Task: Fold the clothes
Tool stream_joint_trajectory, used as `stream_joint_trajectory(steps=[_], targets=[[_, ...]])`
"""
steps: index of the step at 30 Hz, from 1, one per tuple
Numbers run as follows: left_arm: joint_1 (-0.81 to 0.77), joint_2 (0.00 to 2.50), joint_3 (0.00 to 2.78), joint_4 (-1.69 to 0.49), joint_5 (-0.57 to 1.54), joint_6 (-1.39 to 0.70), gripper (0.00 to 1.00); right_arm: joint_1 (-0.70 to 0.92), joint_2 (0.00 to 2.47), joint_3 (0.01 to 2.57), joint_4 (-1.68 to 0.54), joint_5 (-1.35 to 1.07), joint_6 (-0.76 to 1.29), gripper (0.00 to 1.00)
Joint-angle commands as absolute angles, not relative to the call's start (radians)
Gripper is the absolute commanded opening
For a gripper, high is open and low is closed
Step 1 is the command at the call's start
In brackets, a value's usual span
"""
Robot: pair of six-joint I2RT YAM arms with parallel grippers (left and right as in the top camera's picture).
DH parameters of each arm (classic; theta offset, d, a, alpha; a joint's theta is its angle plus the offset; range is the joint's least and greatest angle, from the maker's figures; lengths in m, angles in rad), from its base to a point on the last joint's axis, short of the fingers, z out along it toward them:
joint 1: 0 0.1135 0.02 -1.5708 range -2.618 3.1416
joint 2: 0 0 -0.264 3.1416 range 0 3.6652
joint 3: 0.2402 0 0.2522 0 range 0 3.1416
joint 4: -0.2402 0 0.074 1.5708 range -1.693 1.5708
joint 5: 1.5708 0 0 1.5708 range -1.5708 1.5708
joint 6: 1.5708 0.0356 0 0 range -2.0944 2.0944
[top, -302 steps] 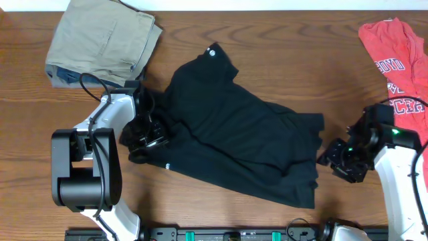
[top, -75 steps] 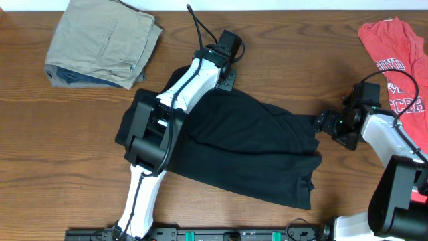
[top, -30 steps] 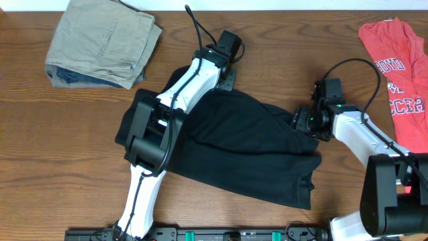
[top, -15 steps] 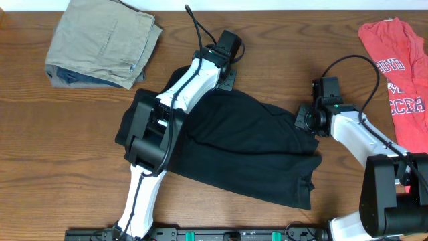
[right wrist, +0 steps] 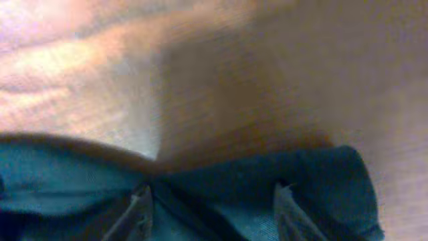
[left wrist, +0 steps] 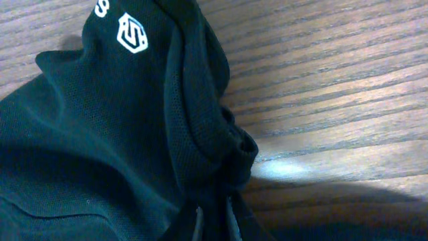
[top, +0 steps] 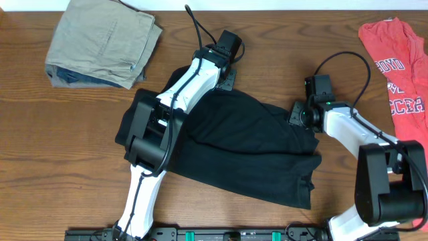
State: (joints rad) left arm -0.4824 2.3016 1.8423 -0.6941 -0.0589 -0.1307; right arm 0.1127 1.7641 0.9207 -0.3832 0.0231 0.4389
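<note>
- The left hand (top: 227,77) was clenched on a bunched fold of the black shirt (top: 247,154) at the garment's far end, near the collar. In the left wrist view the fabric (left wrist: 80,147) was seen gathered tightly between the fingers (left wrist: 198,221) at the bottom edge.
- The right hand (top: 297,114) was set at the shirt's right edge with its jaws parted. In the blurred right wrist view the dark hem (right wrist: 321,187) lay across both fingertips (right wrist: 140,209), and it could not be told whether any cloth was pinched.
- A white logo (left wrist: 132,33), a hexagonal outline with an S-like shape inside, was printed on the shirt close to the left hand's grip. Beside it, at the top edge of the frame, part of a white character (left wrist: 100,8) was cut off and could not be read with certainty.
- The shirt was spread, rumpled and partly doubled over, across the middle of the wooden counter (top: 53,134), with the left arm stretched over it.
- A red T-shirt (top: 394,60) was laid at the far right edge of the counter, well apart from the black shirt. Its white lettering was folded and cropped, so only fragments of letters were seen.
- Folded khaki trousers (top: 100,40) were placed at the far left corner, with a blue-grey layer showing at the lower edge.
</note>
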Motion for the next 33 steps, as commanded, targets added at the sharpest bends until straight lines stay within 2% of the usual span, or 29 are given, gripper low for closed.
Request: stream_joint_trajectory(steps=[1, 8, 10, 17, 22, 33], targets=[[-0.477, 2.276, 1.836, -0.695, -0.064, -0.136, 0.11, 0.128, 1.855, 0.903, -0.388, 0.03, 0.453, 0.49], [-0.477, 2.276, 1.837, -0.695, -0.064, -0.136, 0.11, 0.123, 1.857, 0.933, -0.427, 0.03, 0.452, 0.09], [-0.477, 2.276, 1.837, -0.695, -0.064, -0.136, 0.11, 0.123, 1.857, 0.961, -0.459, 0.031, 0.452, 0.02], [-0.477, 2.238, 1.837, -0.722, -0.064, -0.136, 0.06, 0.104, 1.857, 1.122, -0.644, 0.064, 0.452, 0.01], [-0.477, 2.171, 1.837, -0.736, -0.064, -0.136, 0.06, 0.096, 1.857, 1.205, -0.739, 0.064, 0.457, 0.02], [-0.477, 2.126, 1.837, -0.77, -0.064, -0.135, 0.06, 0.077, 1.857, 1.243, -0.85, 0.079, 0.479, 0.01]])
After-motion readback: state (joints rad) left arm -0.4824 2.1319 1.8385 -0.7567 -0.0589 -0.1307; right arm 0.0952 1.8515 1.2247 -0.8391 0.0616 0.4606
